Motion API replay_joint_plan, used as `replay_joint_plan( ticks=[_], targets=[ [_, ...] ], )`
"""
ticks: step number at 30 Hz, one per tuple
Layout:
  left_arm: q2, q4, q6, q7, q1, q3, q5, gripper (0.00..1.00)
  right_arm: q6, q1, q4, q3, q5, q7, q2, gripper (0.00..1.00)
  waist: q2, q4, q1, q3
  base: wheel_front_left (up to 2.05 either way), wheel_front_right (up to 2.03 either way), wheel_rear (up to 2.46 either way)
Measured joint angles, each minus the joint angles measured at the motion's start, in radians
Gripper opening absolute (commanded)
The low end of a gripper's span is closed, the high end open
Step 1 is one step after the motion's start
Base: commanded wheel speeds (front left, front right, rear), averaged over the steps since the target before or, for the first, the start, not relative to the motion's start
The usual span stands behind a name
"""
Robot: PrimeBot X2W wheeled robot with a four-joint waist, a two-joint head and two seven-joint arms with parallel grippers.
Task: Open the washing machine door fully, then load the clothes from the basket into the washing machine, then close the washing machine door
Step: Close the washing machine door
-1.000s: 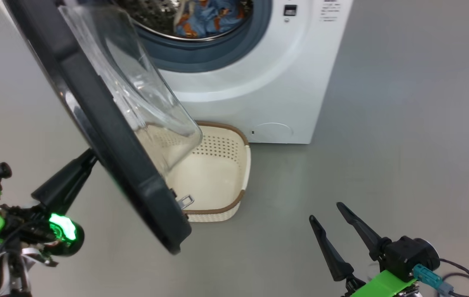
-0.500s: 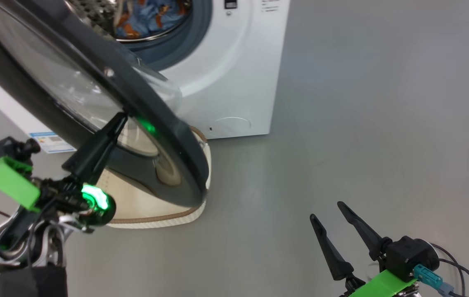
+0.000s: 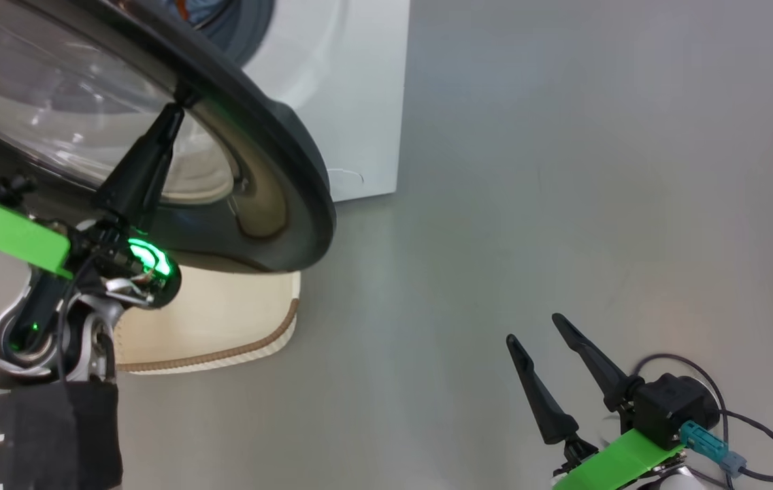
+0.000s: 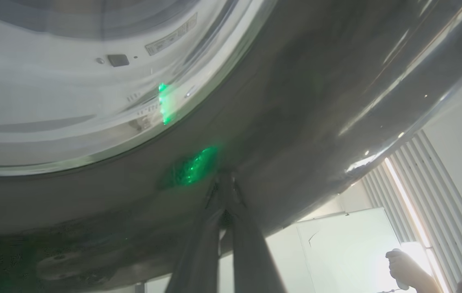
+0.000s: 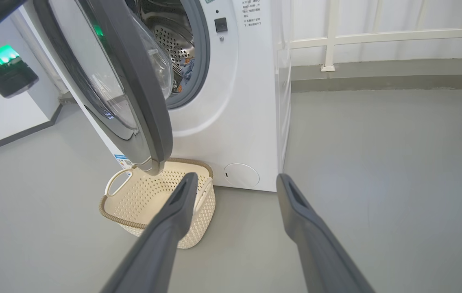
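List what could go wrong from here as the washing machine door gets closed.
1. The left end effector, shut, meets the glossy washing machine door with its tips alone, so it may slide off.
2. In the right wrist view the clothes lie close to the gasket, so the door might pinch them.

Our surroundings
We see grey floor (image 5: 397,162), a white railing (image 5: 377,36) along its far edge, a person's hand (image 4: 402,263).

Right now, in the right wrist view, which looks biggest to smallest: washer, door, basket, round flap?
1. washer
2. door, though it hangs nearer the camera, which enlarges it
3. basket
4. flap
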Motion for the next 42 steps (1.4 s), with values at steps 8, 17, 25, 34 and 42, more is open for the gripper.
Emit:
replay_joint_plan(
  ticks=[8, 17, 25, 34, 42],
  targets=[
    [-0.009, 0.013, 0.000, -0.066, -0.012, 0.003, 0.050, 0.00, 0.000, -0.020, 0.007, -0.021, 0.000, 0.000, 0.015, 1.00, 0.0000, -0.017, -0.0001, 0.019, 0.00, 0.00, 0.00],
    [0.007, -0.048, 0.000, -0.186, 0.022, 0.027, 0.190, 0.00, 0.000, -0.019, 0.006, -0.022, 0.000, 0.000, 0.020, 1.00, 0.0000, 0.001, 0.0000, -0.030, 0.00, 0.00, 0.00],
    [0.152, -0.145, 0.000, -0.556, 0.142, -0.075, 0.518, 0.00, 0.000, -0.009, 0.008, -0.023, 0.002, -0.001, 0.028, 1.00, 0.0000, 0.010, 0.0000, -0.089, 0.00, 0.00, 0.00],
    [0.300, -0.098, -0.002, -0.784, 0.266, -0.171, 0.840, 0.00, 0.000, 0.056, 0.018, -0.026, 0.010, -0.001, 0.031, 1.00, 0.0000, 0.010, 0.0000, -0.179, 0.00, 0.00, 0.00],
    [0.269, -0.171, 0.031, -0.792, 0.389, -0.077, 1.161, 0.00, 0.000, 0.091, 0.014, -0.028, 0.024, -0.001, 0.035, 1.00, -0.0001, 0.004, 0.0000, -0.242, 0.00, 0.00, 0.00]
  ],
)
